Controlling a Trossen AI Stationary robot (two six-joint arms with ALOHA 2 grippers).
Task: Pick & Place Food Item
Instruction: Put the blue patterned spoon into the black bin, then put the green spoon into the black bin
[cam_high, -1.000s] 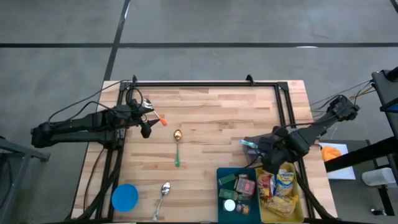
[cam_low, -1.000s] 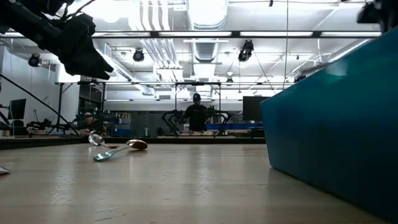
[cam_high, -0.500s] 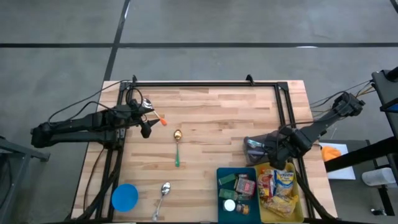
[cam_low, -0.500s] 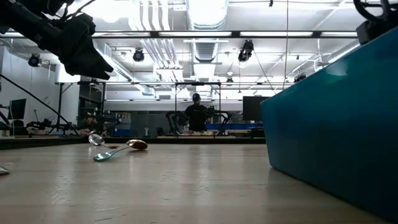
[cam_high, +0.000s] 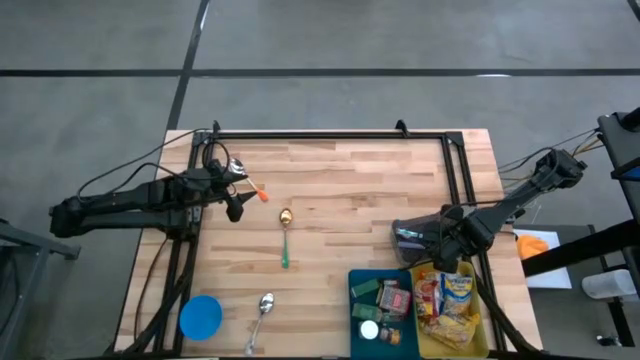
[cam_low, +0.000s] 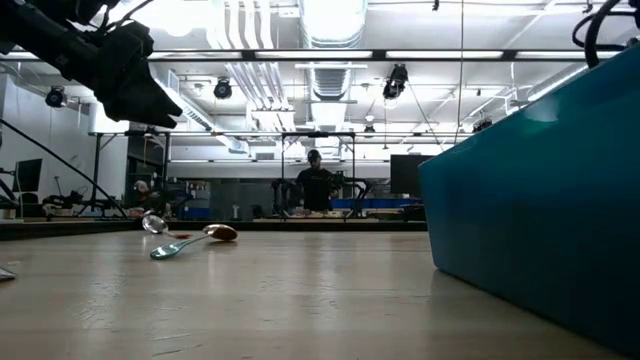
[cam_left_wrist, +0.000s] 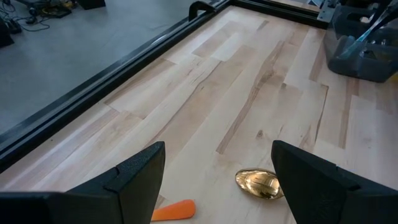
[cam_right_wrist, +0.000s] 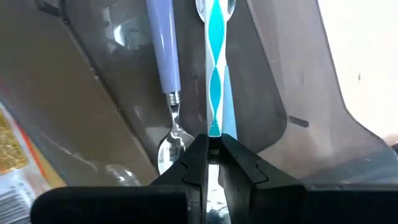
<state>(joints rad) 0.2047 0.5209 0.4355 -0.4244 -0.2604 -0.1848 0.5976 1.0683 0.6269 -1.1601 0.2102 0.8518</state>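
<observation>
My right gripper (cam_high: 428, 240) points down over a grey cutlery tray (cam_high: 408, 238) at the table's right, shut on a utensil with a teal-and-white striped handle (cam_right_wrist: 213, 74). A spoon with a lavender handle (cam_right_wrist: 163, 50) lies in the same tray. Food packets (cam_high: 452, 298) lie in a yellow bin, and small boxes in a teal bin (cam_high: 358, 284), near the right front corner. My left gripper (cam_high: 236, 207) hangs open at the table's left, above an orange piece (cam_left_wrist: 175, 210) and near a gold spoon (cam_left_wrist: 258, 184). My right gripper pinches the near end of the striped handle (cam_right_wrist: 213, 129) between its two fingertips. The fingers come from above, pointing down, in line with the handle. The utensil reaches away from the fingers along the tray's floor beside the lavender-handled spoon.
A gold spoon with a green handle (cam_high: 285, 240) lies mid-table and a silver spoon (cam_high: 263, 306) near the front edge. A blue round lid (cam_high: 201, 316) sits at the front left. A black frame (cam_high: 330, 134) runs along the far and side edges.
My right gripper has come down toward the grey tray with the striped utensil, staying shut; the utensil, which stuck out past the tray toward the table's left, now lies along the inside of it.
</observation>
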